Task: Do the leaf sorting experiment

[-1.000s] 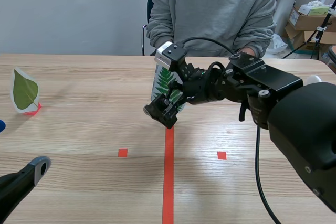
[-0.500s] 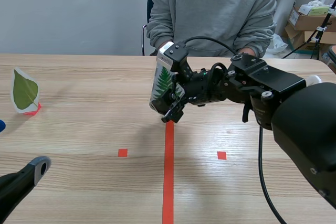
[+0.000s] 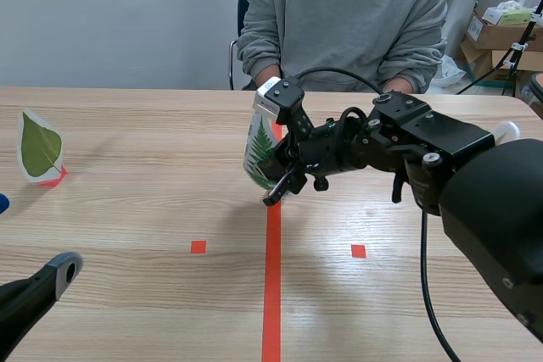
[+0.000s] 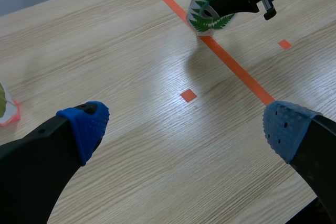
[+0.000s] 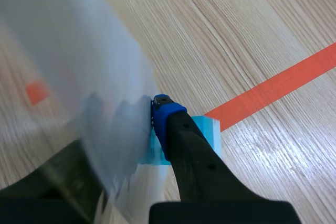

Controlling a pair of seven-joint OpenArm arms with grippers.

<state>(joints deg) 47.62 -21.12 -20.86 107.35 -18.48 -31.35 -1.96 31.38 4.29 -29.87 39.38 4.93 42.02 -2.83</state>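
**Lowered, the fern card (image 3: 259, 146) nears the orange-red line (image 3: 272, 277)**

The right gripper (image 3: 278, 177) pinches the fern card low on one side. The card is white laminate printed with a dark green frond. Its long axis stands nearly upright, frond tip up, with the bottom edge by the far end of the orange-red line. The left gripper (image 4: 184, 129) hangs open-fingered near the robot. An oval-leaf card (image 3: 38, 148) stands well to the left.

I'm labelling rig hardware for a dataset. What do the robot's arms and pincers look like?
The right arm is black, with bulky rounded housings and thin black cables looping along it. The left pincer has two thick black fingers tipped with blue dotted pads. The right pincer shows the same blue pad and carries a small white-grey block.
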